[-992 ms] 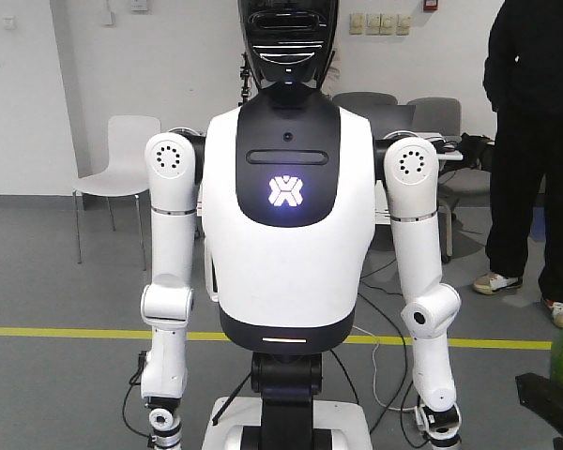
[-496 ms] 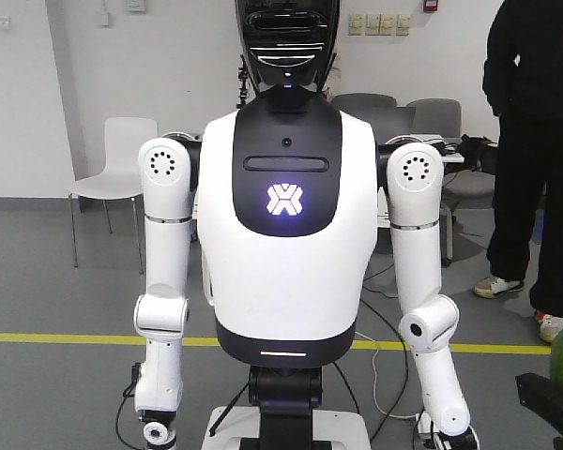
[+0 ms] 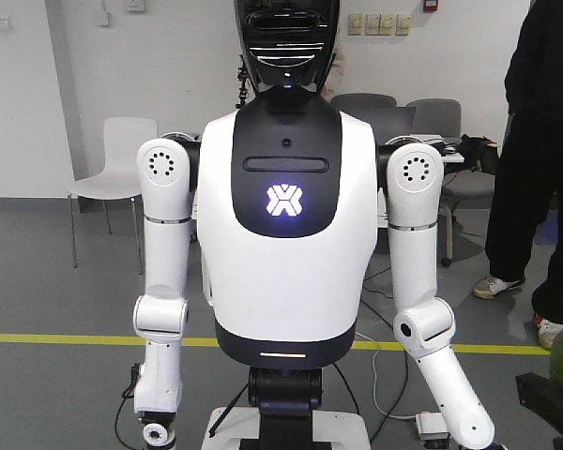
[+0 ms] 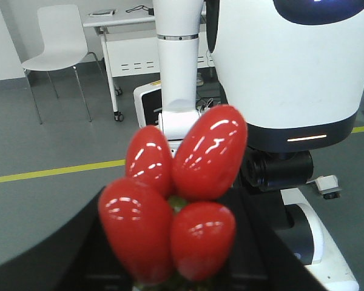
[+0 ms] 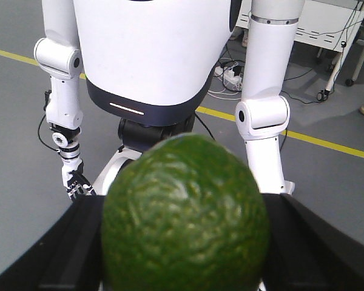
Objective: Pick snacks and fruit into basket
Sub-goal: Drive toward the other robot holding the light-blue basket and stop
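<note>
Fruit is seen in both wrist views, pressed so close to the lens that much else is blocked. In the left wrist view a red fruit (image 4: pixel 176 200), a glossy cluster of four lobes, is held up off the floor by the left gripper (image 4: pixel 176 270); only blurred dark masses of that gripper are made out below and beside the cluster, and the fingertips are covered by it. In the right wrist view a round green fruit (image 5: pixel 185 218) with a pebbled skin is gripped by the right gripper (image 5: pixel 183 267), whose dark fingers are glimpsed at either flank and are cut off by the lower edge. A sliver of the same green fruit is caught at the lower right border of the front view, above a dark part that cannot be identified.

A white and black humanoid robot (image 3: pixel 286 234) is faced across grey floor crossed by a yellow line (image 3: pixel 56 336). Its hands are cropped from the front view, though one small dark hand is shown in the right wrist view. A white chair (image 3: pixel 113 169) is placed behind it, and a person in dark clothes (image 3: pixel 544 141) is cut off at the right edge, the head unseen
</note>
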Controlling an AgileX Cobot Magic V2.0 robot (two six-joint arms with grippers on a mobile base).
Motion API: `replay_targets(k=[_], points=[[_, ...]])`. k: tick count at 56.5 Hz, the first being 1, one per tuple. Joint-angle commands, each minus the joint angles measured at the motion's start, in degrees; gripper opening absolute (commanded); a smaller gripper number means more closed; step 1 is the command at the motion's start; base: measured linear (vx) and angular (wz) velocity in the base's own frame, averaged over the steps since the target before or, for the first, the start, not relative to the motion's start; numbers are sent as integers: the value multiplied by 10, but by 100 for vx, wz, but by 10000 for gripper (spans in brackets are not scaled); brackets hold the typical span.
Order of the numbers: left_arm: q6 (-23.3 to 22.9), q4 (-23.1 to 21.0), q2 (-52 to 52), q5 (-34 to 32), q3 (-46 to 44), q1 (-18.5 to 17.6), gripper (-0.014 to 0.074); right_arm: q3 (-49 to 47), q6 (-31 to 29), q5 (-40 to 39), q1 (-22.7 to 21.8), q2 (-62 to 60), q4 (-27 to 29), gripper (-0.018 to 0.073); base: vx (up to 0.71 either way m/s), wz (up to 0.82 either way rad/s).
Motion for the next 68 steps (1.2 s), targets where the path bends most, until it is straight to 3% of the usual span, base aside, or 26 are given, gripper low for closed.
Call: replay_targets(k=[1, 68], points=[[-1, -8, -4, -44, -18, -2, -3, -18, -6, -47, -1, -4, -8, -8, 0, 0], [-1, -8, -4, -44, -18, -2, -3, -18, -6, -47, -1, -4, -8, -8, 0, 0]])
